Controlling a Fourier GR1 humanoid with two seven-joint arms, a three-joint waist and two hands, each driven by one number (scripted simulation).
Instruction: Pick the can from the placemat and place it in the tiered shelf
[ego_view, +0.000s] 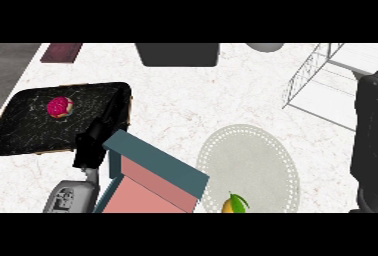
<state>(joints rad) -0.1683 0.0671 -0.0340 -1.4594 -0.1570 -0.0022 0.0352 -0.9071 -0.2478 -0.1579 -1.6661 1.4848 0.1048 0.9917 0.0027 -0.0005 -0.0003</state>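
A white marbled tabletop (192, 105) fills the frame. The wire tiered shelf (317, 80) is seen upper right, the round placemat (251, 160) at lower centre. No can is visible on it; its whereabouts cannot be told. The left robot hand (92, 145), lower left, is seen relaxed, holding nothing. The right robot hand's state cannot be told. The placing step is judged likely: transport toward the shelf.

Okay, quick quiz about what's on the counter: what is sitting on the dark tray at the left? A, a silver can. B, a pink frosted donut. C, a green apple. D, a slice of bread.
B: a pink frosted donut lies on the dark tray at the left, the only item visible on it.
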